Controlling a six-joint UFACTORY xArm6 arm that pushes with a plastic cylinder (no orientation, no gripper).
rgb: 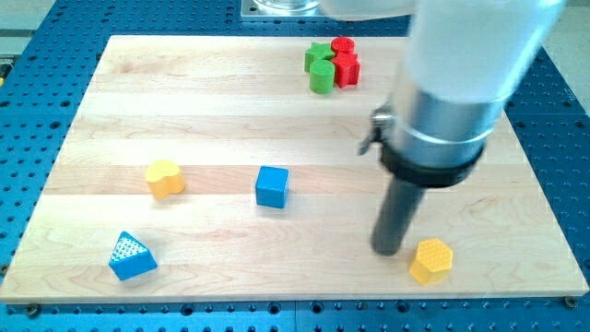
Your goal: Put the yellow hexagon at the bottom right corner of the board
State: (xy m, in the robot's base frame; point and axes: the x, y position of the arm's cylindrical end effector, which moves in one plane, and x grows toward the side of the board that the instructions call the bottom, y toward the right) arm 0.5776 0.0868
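Camera view: my tip (388,249) rests on the desk (221,111), just beside the yellow hexagon (431,259), which lies at 4 o'clock from it. The rig carries no claw, so no claw state applies. The hexagon sits near the bottom edge, short of the bottom right corner; that corner lies roughly at 4 o'clock beyond it.

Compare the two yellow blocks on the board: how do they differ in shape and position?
The yellow hexagon has flat sides; the yellow heart-shaped block has rounded lobes. The hexagon sits near the view's bottom right, the heart on the left side, higher up. My tip is just left of the hexagon and far from the heart. Both share the same yellow colour and similar size.
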